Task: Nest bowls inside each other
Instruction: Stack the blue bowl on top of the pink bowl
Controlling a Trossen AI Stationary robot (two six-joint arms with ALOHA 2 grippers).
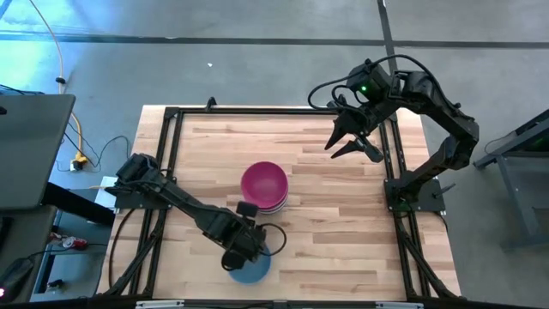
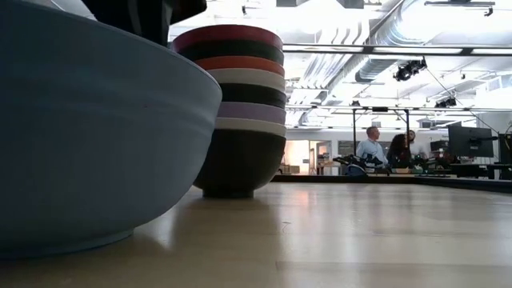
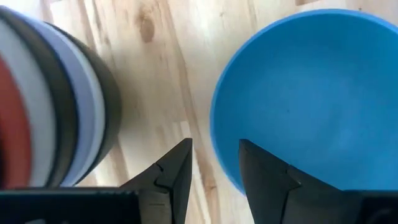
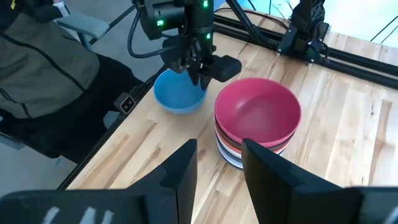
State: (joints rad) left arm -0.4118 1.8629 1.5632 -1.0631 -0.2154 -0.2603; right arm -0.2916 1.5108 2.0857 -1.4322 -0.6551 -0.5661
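Note:
A stack of nested bowls (image 1: pixel 263 186) stands mid-table on its black bottom bowl (image 2: pixel 238 164), with the magenta bowl (image 4: pixel 257 111) on top. Between them are black, red, white and lavender bowls. A light blue bowl (image 1: pixel 250 268) sits on its base near the table's near edge, beside the stack. My left gripper (image 3: pixel 214 144) hangs open over the blue bowl's rim (image 3: pixel 219 134) on the side facing the stack. One finger is over the inside and one outside. My right gripper (image 1: pixel 332 152) is open, up over the far right part of the table.
A black frame (image 1: pixel 171 154) runs around the light wood table (image 1: pixel 343 223). Bare wood lies between the stack and the right arm. Beyond the table's far edge, people (image 2: pixel 372 148) sit at desks. A person in a grey top sits by the table's near edge.

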